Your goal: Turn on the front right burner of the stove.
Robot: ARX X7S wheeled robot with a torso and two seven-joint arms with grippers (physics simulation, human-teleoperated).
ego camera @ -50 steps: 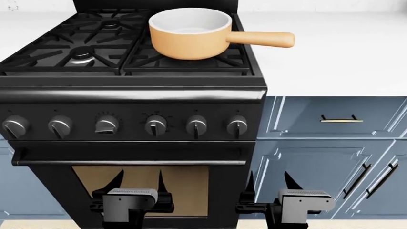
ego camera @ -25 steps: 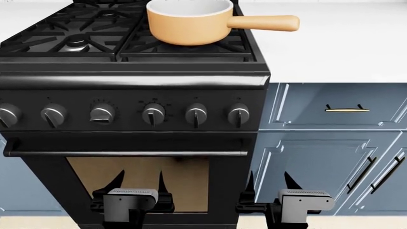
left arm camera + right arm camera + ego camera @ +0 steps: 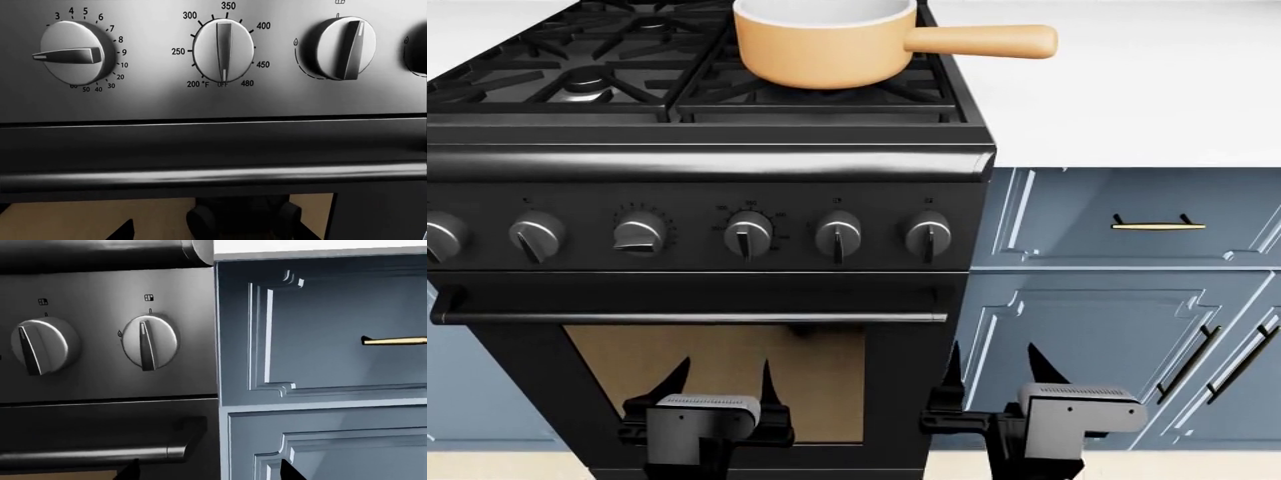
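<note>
We see the black freestanding gas stove (image 3: 714, 240) filling the left and centre of the head frame, with the white counter (image 3: 1134, 90) at the upper right. The front right burner under black cast-iron grate fingers (image 3: 814, 95) is in the upper centre, and a round orange saucepan with a white inside and a long handle (image 3: 827, 42) sits on it. Six round silver-faced knobs run across the middle; the rightmost knob (image 3: 928, 235) has its pointer upright, near the blue-grey cabinet drawer with a brass handle (image 3: 1148, 225). Our left end effector (image 3: 718, 385) is at the lower centre before the oven window (image 3: 714, 385), fingers spread apart and holding nothing. Our right end effector (image 3: 994, 370) is at the lower right, also open and empty, touching nothing
</note>
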